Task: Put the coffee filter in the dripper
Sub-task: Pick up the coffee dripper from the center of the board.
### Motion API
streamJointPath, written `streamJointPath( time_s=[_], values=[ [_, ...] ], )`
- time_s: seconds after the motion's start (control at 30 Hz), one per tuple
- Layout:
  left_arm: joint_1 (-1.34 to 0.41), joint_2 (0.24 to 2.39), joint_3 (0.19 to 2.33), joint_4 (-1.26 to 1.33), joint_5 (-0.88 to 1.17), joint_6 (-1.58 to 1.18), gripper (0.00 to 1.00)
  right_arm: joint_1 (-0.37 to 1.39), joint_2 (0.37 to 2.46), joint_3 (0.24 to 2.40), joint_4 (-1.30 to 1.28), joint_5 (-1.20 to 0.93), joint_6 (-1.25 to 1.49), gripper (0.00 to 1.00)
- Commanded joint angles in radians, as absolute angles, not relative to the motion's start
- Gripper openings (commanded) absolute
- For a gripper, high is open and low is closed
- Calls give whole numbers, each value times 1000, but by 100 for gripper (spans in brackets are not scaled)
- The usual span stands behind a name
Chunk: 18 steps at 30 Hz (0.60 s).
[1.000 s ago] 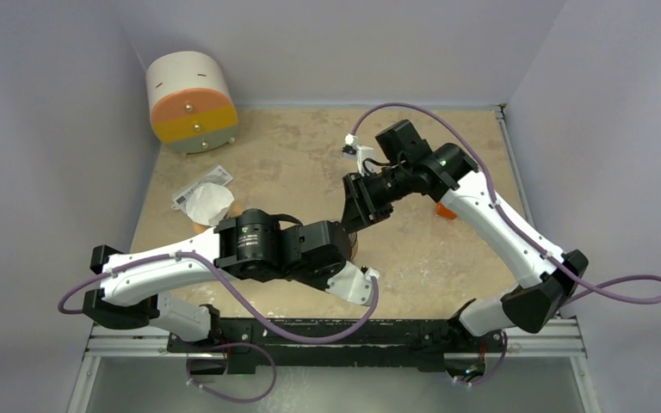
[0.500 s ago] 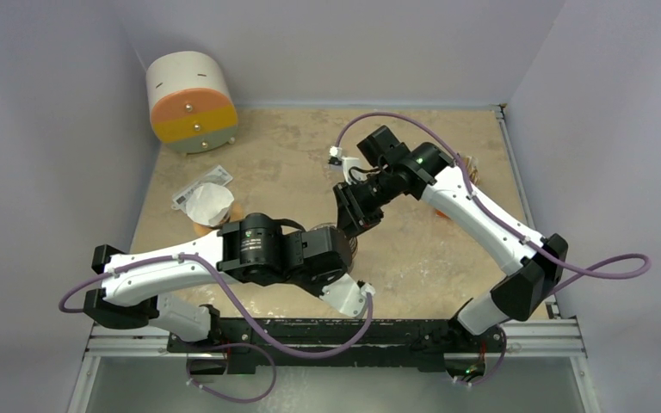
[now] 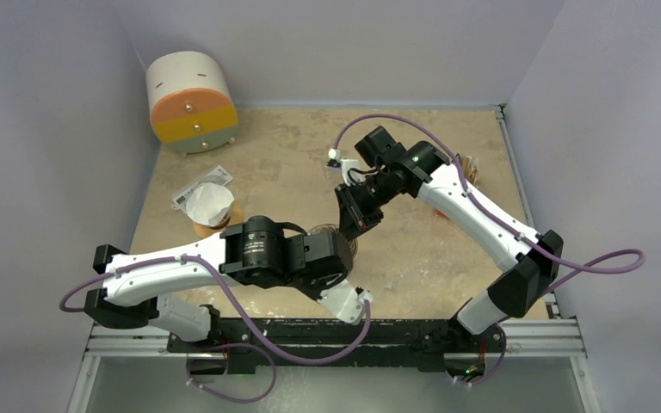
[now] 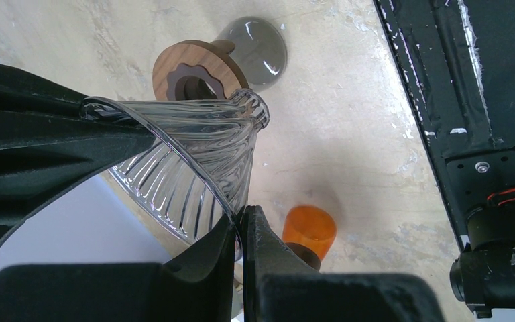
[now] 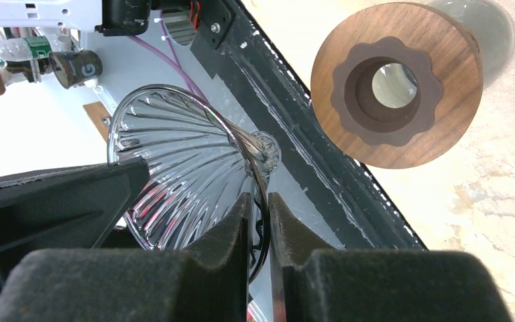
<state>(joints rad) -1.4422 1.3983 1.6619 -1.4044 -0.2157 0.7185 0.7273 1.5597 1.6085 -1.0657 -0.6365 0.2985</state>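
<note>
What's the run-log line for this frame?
left gripper: shut on dripper rim | right gripper: shut on dripper rim | filter: not yet in dripper

A white letter G stands on a dark cylinder (image 5: 74, 65), well up and left of the right gripper's (image 5: 256, 208) jaws. Print on the white packet (image 3: 202, 185), far left of them, is unreadable.

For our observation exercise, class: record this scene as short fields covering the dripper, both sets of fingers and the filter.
dripper: clear ribbed glass, no filter inside
left fingers: shut on dripper's rim
right fingers: shut on dripper's rim
filter: white, at table's left side, apart from dripper
wooden ring: by dripper's narrow end
</note>
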Motion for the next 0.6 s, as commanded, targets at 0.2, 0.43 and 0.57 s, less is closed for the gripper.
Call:
streamJointPath(
  time_s=[0.2, 0.43, 0.57],
  values=[
    [-1443, 1382, 1641, -1377, -259, 736, 11, 748, 1530, 1658, -1118, -630, 269, 0],
    [-1443, 1370, 1667, -1349, -233, 696, 27, 747, 1506, 1664, -1108, -597, 287, 0],
    [-1443, 1345, 1669, -1323, -211, 678, 34, 748, 1488, 1670, -1110, -557, 298, 0]
  ],
)
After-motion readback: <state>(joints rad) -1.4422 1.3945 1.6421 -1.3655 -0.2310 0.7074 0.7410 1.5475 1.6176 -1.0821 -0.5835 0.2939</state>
